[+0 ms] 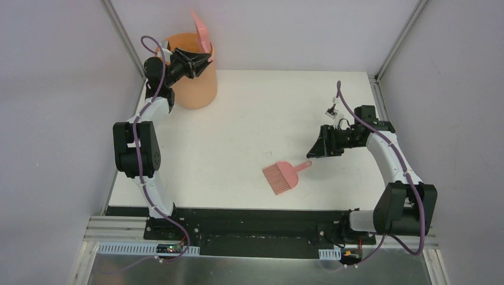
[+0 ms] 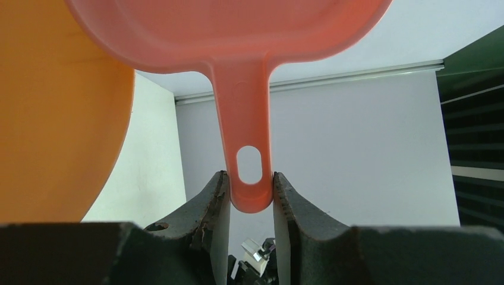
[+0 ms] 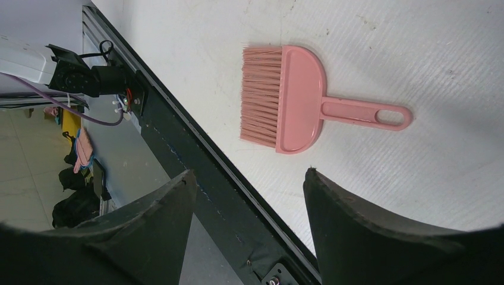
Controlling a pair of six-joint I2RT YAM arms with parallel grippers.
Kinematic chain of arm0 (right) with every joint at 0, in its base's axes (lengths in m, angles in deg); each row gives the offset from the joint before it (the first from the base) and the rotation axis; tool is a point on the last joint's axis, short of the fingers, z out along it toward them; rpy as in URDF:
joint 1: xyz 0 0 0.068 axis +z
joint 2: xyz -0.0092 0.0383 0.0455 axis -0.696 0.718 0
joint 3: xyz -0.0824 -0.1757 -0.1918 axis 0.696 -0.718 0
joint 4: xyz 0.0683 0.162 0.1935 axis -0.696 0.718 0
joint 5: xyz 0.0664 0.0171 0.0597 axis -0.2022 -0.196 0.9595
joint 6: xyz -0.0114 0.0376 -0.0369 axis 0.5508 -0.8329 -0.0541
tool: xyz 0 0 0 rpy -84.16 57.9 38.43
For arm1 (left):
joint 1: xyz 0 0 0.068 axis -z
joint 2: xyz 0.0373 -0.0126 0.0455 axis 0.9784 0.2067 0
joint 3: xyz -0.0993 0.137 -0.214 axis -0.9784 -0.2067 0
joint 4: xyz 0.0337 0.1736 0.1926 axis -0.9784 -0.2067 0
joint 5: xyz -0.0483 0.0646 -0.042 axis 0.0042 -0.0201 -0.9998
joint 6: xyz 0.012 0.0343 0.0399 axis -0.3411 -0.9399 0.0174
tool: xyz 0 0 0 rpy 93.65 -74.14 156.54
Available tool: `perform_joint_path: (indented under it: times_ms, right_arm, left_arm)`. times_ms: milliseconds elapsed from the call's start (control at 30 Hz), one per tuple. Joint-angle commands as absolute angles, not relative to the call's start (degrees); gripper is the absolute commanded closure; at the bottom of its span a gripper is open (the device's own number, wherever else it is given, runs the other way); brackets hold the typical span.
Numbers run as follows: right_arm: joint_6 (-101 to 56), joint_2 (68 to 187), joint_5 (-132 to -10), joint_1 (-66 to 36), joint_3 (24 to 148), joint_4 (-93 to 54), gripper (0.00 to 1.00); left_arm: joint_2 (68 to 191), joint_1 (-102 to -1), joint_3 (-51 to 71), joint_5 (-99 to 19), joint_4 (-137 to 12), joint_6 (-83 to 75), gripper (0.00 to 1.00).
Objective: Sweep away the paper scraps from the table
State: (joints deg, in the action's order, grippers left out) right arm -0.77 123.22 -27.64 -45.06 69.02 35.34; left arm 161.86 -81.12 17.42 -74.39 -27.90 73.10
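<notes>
No paper scraps show in any view. My left gripper (image 1: pixel 205 61) is shut on the handle of the salmon-pink dustpan (image 1: pixel 200 29) and holds it tipped up over the orange bucket (image 1: pixel 191 77) at the table's far left. In the left wrist view the handle (image 2: pixel 249 172) sits pinched between my fingers, the pan (image 2: pixel 229 27) above. My right gripper (image 1: pixel 314 151) is open and empty, above the white table (image 1: pixel 267 101), just right of the salmon-pink hand brush (image 1: pixel 283 176). The brush (image 3: pixel 297 101) lies flat in the right wrist view, beyond my open fingers.
The bucket's orange wall (image 2: pixel 59 119) fills the left of the left wrist view. The table's black front edge (image 1: pixel 249 217) runs below the brush. Metal frame posts (image 1: pixel 122 29) stand at the back corners.
</notes>
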Motion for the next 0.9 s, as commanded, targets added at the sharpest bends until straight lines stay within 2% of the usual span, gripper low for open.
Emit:
perform_joint_path:
  times_ms: [0,167,367,533,867]
  right_arm:
    - [0.88,123.13,-26.91,-45.39,69.43,34.99,0.31]
    - [0.63,123.44,-27.62,-45.39,69.47,34.67,0.31]
    - [-0.04,124.23,-29.66,-45.37,69.67,34.24,0.31]
    - [-0.46,124.06,-30.31,-45.43,69.56,33.9,0.31]
    - [-1.18,123.66,-31.73,-45.52,69.37,33.24,0.31]
  left_arm:
    - [157.99,-80.93,18.63,-76.25,-25.49,70.93,1.0]
    - [155.12,-80.52,18.76,-78.3,-24.22,66.98,1.0]
    - [147.16,-74.77,20.31,-79.85,-46.47,44.81,1.0]
    - [142.0,-67.43,24.02,-73.98,-70.83,24.09,1.0]
    - [137.43,-59.17,22.63,-68.07,-91.26,9.28,1.0]
